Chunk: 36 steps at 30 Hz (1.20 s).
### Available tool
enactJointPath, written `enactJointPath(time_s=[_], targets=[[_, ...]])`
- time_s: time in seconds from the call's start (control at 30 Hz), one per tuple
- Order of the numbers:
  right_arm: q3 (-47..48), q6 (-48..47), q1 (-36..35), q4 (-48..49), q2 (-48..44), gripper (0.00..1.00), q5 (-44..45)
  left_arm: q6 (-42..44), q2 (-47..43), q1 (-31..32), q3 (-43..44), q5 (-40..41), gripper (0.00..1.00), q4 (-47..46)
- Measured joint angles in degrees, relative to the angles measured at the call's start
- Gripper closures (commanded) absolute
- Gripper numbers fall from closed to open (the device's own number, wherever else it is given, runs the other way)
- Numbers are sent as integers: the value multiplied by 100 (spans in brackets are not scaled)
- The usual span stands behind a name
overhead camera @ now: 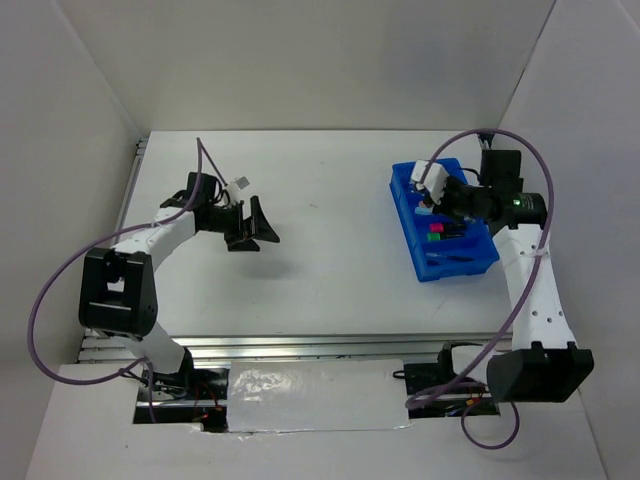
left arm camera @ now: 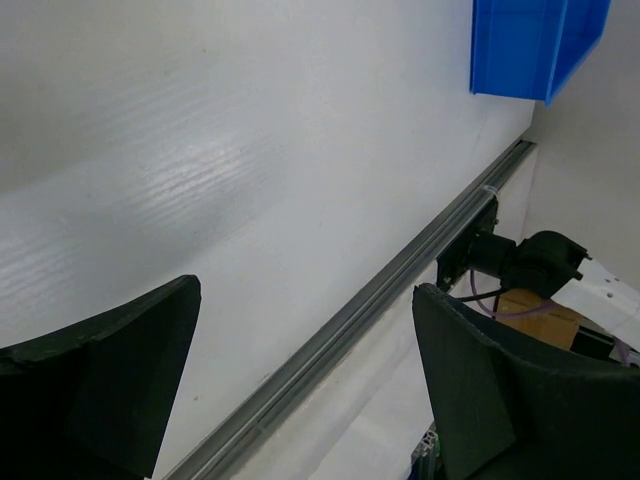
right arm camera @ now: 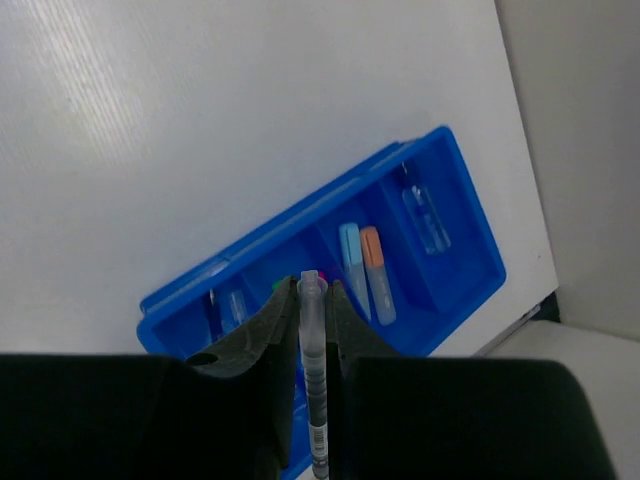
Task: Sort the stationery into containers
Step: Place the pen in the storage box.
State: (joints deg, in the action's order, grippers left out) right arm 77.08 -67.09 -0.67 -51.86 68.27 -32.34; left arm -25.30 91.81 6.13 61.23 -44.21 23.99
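Note:
The blue divided tray (overhead camera: 415, 183) stands at the right of the table and also shows in the right wrist view (right arm camera: 470, 225). In it lie a light-blue marker (right arm camera: 351, 250), an orange-capped marker (right arm camera: 376, 262), a clear pen (right arm camera: 425, 218) and highlighters with pink and green caps (overhead camera: 436, 233). My right gripper (right arm camera: 312, 290) is shut on a slim grey pen (right arm camera: 314, 370) and holds it above the tray, over the tray's middle compartments. My left gripper (overhead camera: 252, 224) is open and empty over the bare table at the left; its fingers (left arm camera: 470, 390) stand wide apart.
White walls enclose the table on three sides. A metal rail (left arm camera: 400, 275) runs along the table's near edge. The tray's corner (left arm camera: 535, 45) shows far off in the left wrist view. Cables loop from both arms.

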Motion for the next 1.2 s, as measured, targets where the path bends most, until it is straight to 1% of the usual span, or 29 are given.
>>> enactJointPath(time_s=[0.1, 0.23, 0.47, 0.77, 0.87, 0.9, 0.97, 1.07, 1.1, 1.17, 1.2], targets=[[-4, -452, 645, -363, 210, 100, -407, 133, 175, 76, 223, 92, 1, 81], [-186, -973, 984, -562, 505, 100, -734, 291, 199, 116, 334, 212, 1, 136], [-828, -1665, 1080, -579, 734, 100, -778, 448, 199, 116, 337, 562, 1, 278], [-1379, -2197, 1067, -229, 1062, 99, -365, 568, 197, 114, 321, 767, 1, 306], [-1486, -2330, 1067, -103, 1228, 92, -184, 577, 197, 114, 306, 817, 1, 306], [-1506, -2371, 1067, -79, 1279, 84, -120, 581, 197, 114, 299, 833, 1, 304], [-1578, -2435, 1064, 48, 1351, 80, 37, 588, 184, 114, 262, 863, 1, 299], [-1690, -2487, 1038, 181, 1379, 64, 249, 588, 133, 109, 181, 962, 1, 302], [-1720, -2509, 1029, 216, 1379, 55, 304, 588, 107, 109, 162, 1003, 1, 302], [-1784, -2527, 1021, 275, 1379, 46, 380, 588, 33, 109, 120, 1104, 1, 297], [-1818, -2535, 1019, 304, 1373, 37, 413, 588, -15, 109, 105, 1161, 1, 297]])
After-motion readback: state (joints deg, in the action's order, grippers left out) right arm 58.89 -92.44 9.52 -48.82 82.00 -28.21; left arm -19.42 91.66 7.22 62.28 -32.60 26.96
